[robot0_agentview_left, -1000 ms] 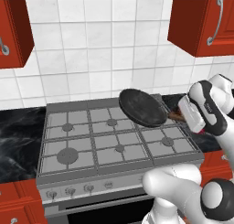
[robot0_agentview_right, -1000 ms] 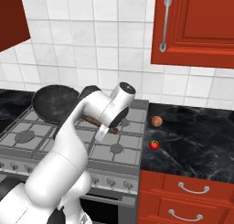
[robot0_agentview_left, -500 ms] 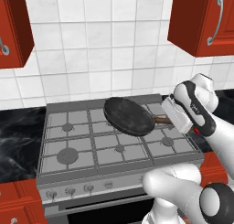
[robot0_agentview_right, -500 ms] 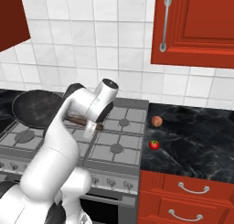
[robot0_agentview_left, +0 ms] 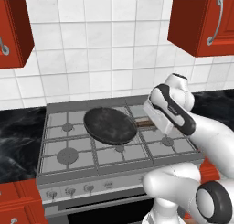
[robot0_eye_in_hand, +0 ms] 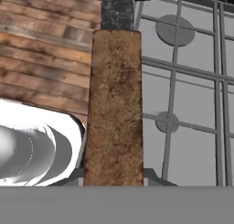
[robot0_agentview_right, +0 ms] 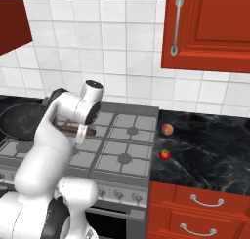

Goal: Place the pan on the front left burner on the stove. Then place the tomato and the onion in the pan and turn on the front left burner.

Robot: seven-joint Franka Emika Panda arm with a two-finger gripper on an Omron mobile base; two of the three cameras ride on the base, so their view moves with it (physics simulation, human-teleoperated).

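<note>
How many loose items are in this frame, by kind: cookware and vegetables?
Cookware: 1, the pan, held over the stove by its handle in the end effector.
Vegetables: 2, the tomato and the onion, both on the counter.
Total: 3
</note>
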